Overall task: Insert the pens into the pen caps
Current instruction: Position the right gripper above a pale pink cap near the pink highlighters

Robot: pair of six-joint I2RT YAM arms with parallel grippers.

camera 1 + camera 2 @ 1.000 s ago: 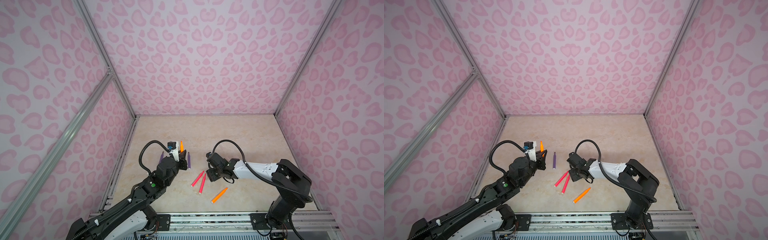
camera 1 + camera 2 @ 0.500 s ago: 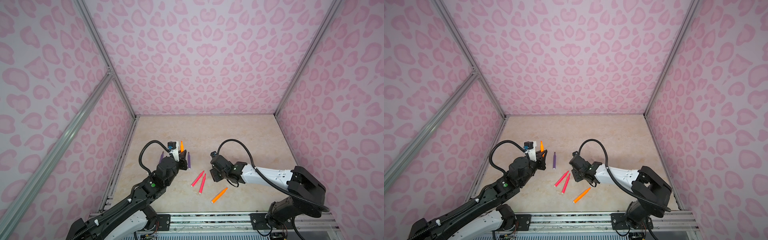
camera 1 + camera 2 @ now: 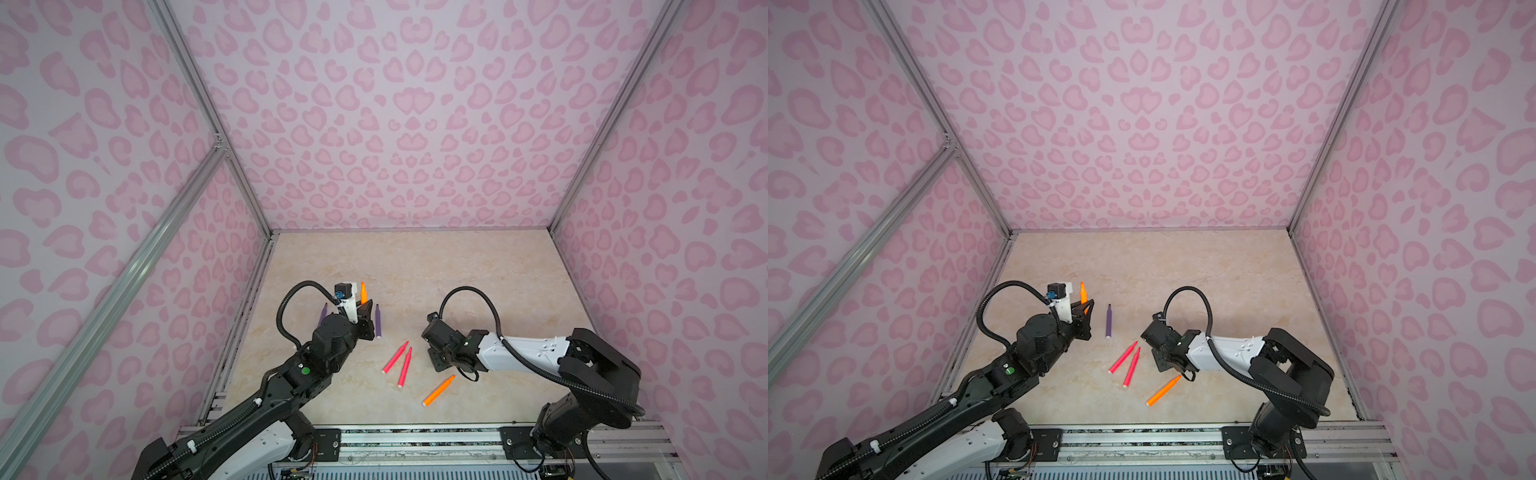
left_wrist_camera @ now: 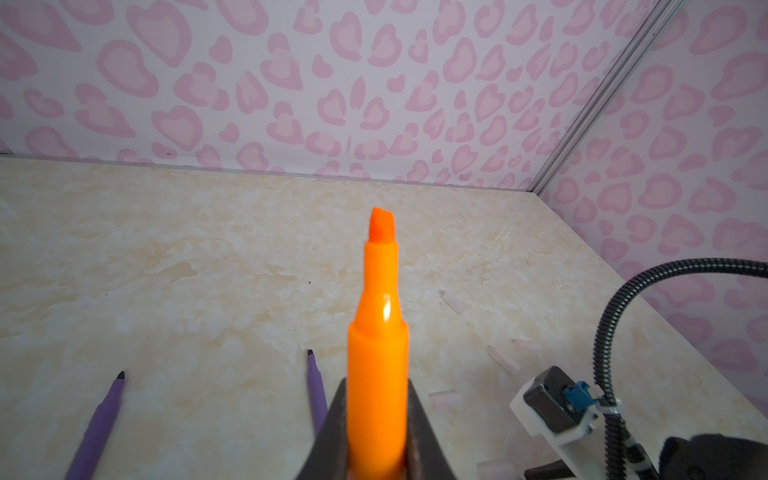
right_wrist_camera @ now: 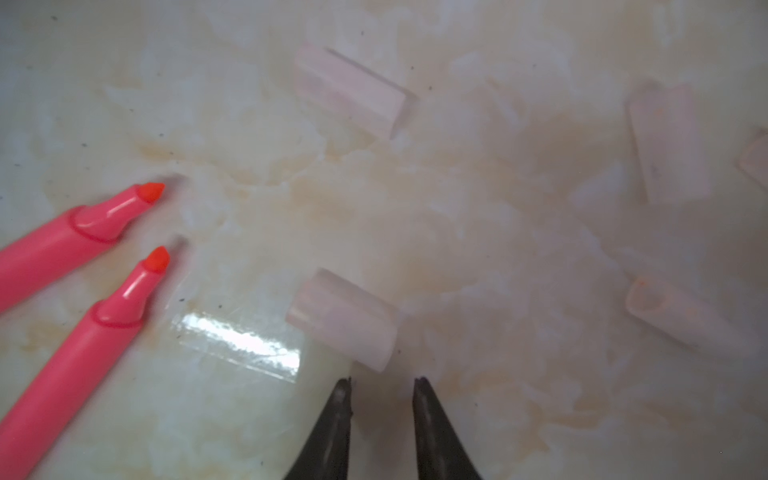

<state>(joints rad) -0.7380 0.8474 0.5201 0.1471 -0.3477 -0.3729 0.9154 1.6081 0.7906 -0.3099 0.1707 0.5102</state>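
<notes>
The left tool (image 4: 376,388) was clamped on one orange pen (image 4: 377,332), its tip pointing away. The right tool (image 5: 382,384) stood slightly parted and empty, just short of a clear cap (image 5: 343,318), one of five caps lying in its wrist view. Loose on the surface (image 3: 457,270) lay two pink-red pens (image 3: 395,357), two purple pens (image 3: 378,324) and a second orange pen (image 3: 438,390).

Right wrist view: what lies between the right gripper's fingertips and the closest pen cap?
Nothing: only bare tabletop separates the right gripper from that pen cap, as the right wrist view shows.
</notes>
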